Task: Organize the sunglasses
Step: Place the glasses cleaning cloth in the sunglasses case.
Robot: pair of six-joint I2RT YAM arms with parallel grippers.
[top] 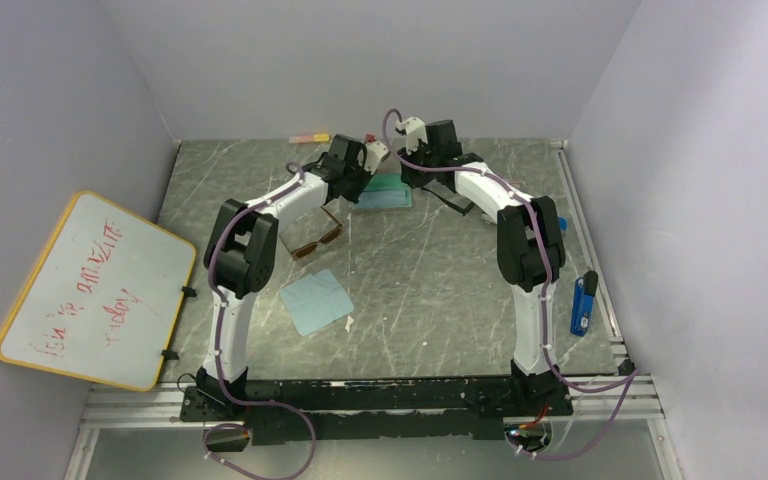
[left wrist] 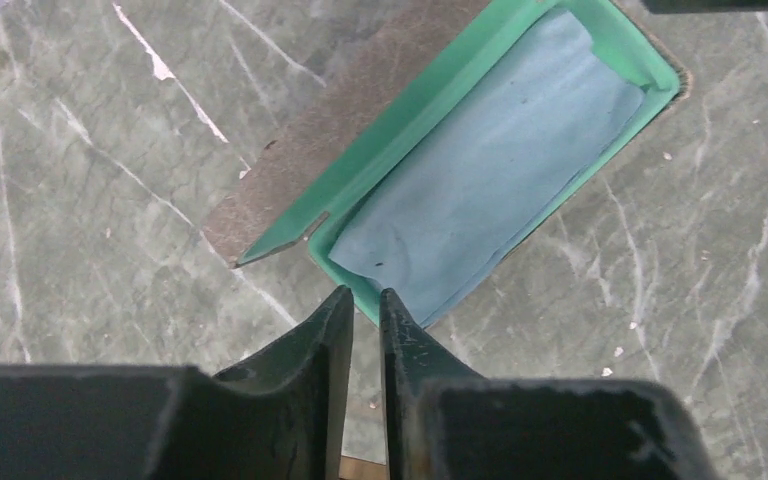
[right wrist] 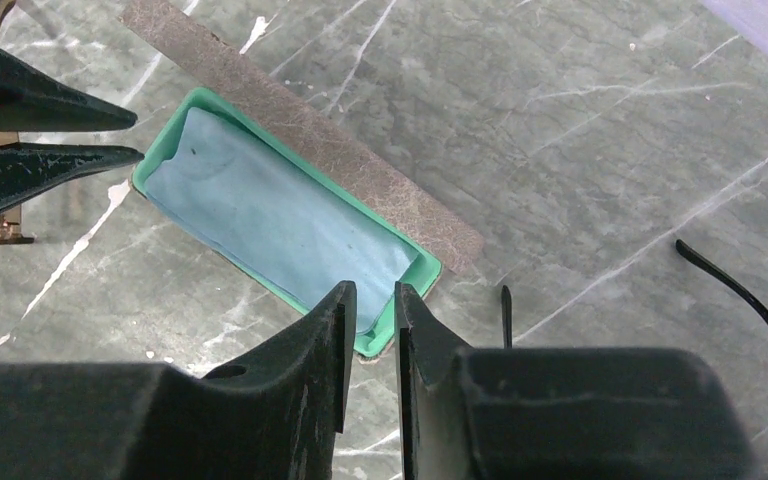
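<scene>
**Two grippers poised over an open spectacle case**

The grey-green marbled table carries the whole arrangement. A yellow-framed whiteboard with red writing leans at its left edge. Both arms reach to the far middle of the table, where their fingers converge from opposite sides on an oblong case with a green lining, which lies open. Its brown-grey printed lid flap lies flat on the far side. A light-blue cloth lies inside the case. A second square light-blue cloth lies apart on the table, nearer the left arm's base.

The left gripper hangs over one end corner of the case. Its jaws are closing, parted by a narrow slit with nothing between them. The right gripper hangs over the opposite end rim, likewise slightly parted and empty; cloth, rim and marble show through its slit.

The thin-framed sunglasses with brown-amber lenses lie on the table beneath the left forearm, between the case and the loose cloth. Of the black-framed sunglasses, the right wrist view shows only the ends of two temples, right of the case. The dark shape under the right forearm in the top view is probably their frame.

A blue hand tool lies at the right edge. A small yellow-and-pink marker lies at the far edge.
</scene>
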